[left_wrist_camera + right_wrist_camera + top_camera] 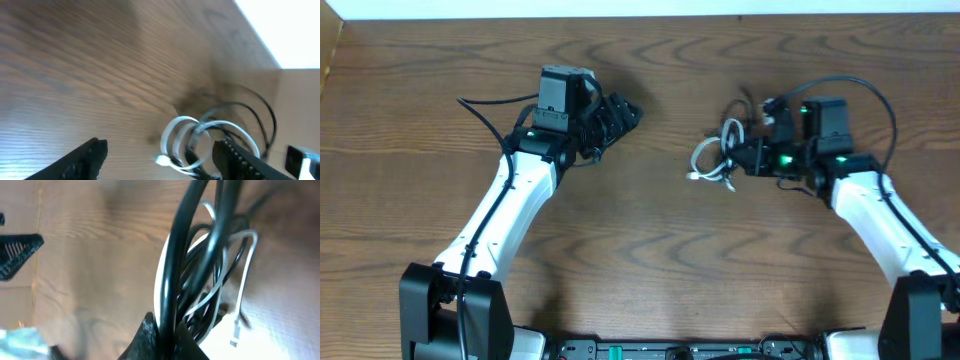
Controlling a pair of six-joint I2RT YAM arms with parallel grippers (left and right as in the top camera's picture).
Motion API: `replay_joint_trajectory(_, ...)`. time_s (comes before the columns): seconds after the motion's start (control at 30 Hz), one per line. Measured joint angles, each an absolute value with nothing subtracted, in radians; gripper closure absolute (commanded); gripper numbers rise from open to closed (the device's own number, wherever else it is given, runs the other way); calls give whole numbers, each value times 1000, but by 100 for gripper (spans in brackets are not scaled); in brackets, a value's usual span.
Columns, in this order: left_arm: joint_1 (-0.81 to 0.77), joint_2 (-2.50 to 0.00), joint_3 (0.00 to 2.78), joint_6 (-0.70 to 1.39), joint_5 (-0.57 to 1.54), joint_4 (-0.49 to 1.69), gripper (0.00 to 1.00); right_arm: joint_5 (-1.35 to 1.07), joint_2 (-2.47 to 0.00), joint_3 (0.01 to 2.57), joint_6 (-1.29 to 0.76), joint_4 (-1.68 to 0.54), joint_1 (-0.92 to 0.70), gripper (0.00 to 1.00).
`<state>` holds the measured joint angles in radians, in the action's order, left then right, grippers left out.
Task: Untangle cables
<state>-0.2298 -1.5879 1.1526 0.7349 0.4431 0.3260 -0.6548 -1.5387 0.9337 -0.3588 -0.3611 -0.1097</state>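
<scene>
Overhead: your L gripper is upper left of centre, pointing toward frame right. It is released and nothing sits btw the jaws. It is well apart from the cables, which are one tangled bundle right of centre over the worktop.

Your R gripper is at the bundle's right edge, pointing frame left, clenched.

R wrist view: jaws meet at bottom centre, pinching a black cable that runs from them to the top of frame. More black loops crowd just behind it, overlapping. I can't separate the strands. The white cable threads through the black loops. One white strand drops at right and ends in a plug at lower right, apart from the jaws. An L finger shows at the far left edge.

L wrist view (blurred): both fingers are at the bottom corners, spread wide. White loops appear low btw them in the picture but hang farther off above the wood, not touching. A thin black loop arcs to the right of the white ones.

The bundle is at least partly lifted off the worktop. Cables not yet separated.
</scene>
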Motion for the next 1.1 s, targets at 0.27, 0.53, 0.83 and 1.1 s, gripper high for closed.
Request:
replay_joint_trajectory(0.27, -262, -1588, 1153, 566, 510, 363, 30, -655, -1537, 934, -548, -430, -93, 98)
replay_joint_trajectory(0.53, -357, -1588, 1153, 415, 555, 369, 31, -461, -1537, 934, -686, -506, -136, 30)
replay_joint_trajectory(0.83, -381, -1588, 1153, 369, 551, 356, 33, -455, -1521, 935, -662, -533, -130, 13)
replay_joint_trajectory(1.1, -441, -1588, 1153, 334, 525, 326, 36, -373, -1380, 1083, -495, -898, 80, 12)
